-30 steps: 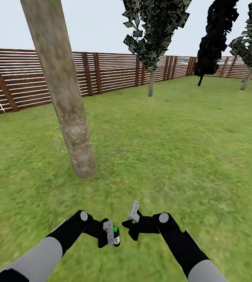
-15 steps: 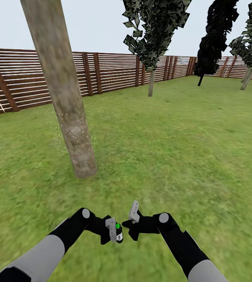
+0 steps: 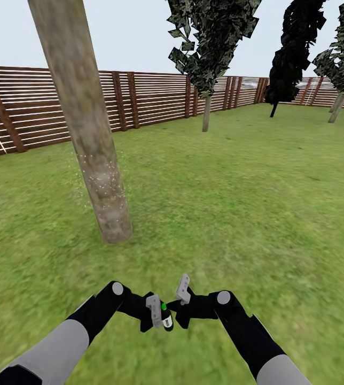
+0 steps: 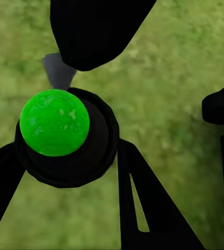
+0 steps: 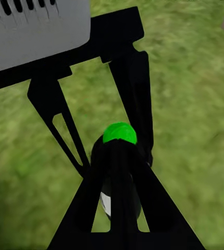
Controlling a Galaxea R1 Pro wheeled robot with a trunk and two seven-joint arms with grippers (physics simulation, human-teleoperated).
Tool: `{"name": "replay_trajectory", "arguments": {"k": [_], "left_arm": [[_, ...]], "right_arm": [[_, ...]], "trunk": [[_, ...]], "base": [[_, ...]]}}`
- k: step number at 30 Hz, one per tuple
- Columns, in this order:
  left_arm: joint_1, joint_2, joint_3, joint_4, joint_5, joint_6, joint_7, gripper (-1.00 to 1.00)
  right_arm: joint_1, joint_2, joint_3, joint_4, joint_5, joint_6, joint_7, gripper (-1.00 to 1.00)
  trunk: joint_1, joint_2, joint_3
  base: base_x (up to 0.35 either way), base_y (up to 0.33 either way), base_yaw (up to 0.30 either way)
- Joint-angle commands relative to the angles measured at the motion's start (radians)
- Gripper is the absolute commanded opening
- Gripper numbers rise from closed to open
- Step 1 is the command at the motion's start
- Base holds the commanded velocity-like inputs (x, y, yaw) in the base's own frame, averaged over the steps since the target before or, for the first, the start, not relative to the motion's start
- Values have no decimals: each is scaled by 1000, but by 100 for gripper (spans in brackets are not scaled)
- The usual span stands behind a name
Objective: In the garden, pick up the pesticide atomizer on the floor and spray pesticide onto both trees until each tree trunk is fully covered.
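Observation:
A thick mottled grey-brown tree trunk (image 3: 89, 133) leans on the lawn ahead to my left. Pale pesticide specks (image 3: 103, 184) dot its lower part and the air around it. Low in the head view, my left gripper (image 3: 160, 316) is shut on the pesticide atomizer (image 3: 166, 320), a dark bottle with a green spot (image 4: 54, 122). The bottle (image 5: 120, 156) sits between the left gripper's black fingers (image 5: 138, 104). My right gripper (image 3: 178, 309) hangs just beside it. Its fingers meet at the tips (image 5: 118, 151), right in front of the bottle.
Green lawn (image 3: 236, 203) spreads all around, edged by a brown slatted fence (image 3: 150, 99). A slimmer tree (image 3: 206, 109) stands by the fence, a dark tree (image 3: 292, 53) farther back and another tree (image 3: 343, 59) at the far right.
My left gripper has carried the atomizer a little to the right, closer to the right gripper. The right arm and the view have stayed put.

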Motion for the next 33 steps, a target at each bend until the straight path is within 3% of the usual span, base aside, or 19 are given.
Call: {"name": "replay_trajectory", "arguments": {"k": [1,10,15,16,19,20,22,23,24,25,26,27,28,30,31,32,33], "left_arm": [[0,0,0,0,0,-1,1,-100],[0,2,0,0,2,-1,-12,-100],[0,18,0,12,-7,3,-20,-100],[0,29,0,13,-8,5,-19,-100],[10,116,9,15,-7,16,2,-100],[11,134,24,17,-5,18,25,-100],[20,165,141,35,-2,20,133,-100],[48,176,256,66,0,20,196,-100],[69,180,336,77,0,19,230,-100],[97,183,431,83,0,20,260,-100],[147,186,588,84,-2,19,286,-100],[185,187,675,81,-2,16,295,-100],[218,187,742,79,-2,10,301,-100],[266,187,819,78,0,3,325,-100],[284,186,863,84,0,-2,359,-100],[292,184,898,97,0,-12,403,-100],[295,183,921,117,1,-20,440,-100]], "right_arm": [[0,0,-1,0,0,0,0,-100],[0,0,-1,0,0,0,0,-100],[0,0,-1,0,0,-1,0,-100],[0,0,-1,-1,0,-1,0,-100],[0,0,-1,-1,0,-2,0,-100],[0,0,-1,-1,0,-2,-1,-100],[0,1,-2,-1,0,-2,-11,-100],[0,3,-4,-1,-1,-2,-50,-100],[0,4,-5,-1,-3,-2,-102,-100],[0,4,-8,2,-6,-2,-194,-100],[2,3,-20,41,-24,-2,-341,-100],[3,1,-56,77,-59,-3,-409,-100],[3,-2,-126,125,-103,-6,-451,100],[3,-3,-259,235,-136,-21,-486,100],[4,-5,-347,322,-142,-77,-504,100],[4,-7,-409,409,-145,-158,-555,100],[4,-10,-435,464,-145,-214,-616,100]], "trunk": [[0,0,0],[0,0,0],[0,0,0],[0,0,0],[0,0,0],[0,0,0],[0,0,0],[0,0,0],[0,0,0],[0,0,0],[0,0,0],[0,0,0],[0,0,0],[0,0,0],[0,0,0],[0,0,0],[0,0,0]], "base": [[0,0,0],[0,0,0],[0,0,0],[0,0,0],[0,0,0],[0,0,0],[0,0,0],[0,0,0],[0,0,0],[0,0,0],[0,0,0],[0,0,0],[0,0,0],[0,0,0],[0,0,0],[0,0,0],[0,0,0]]}}
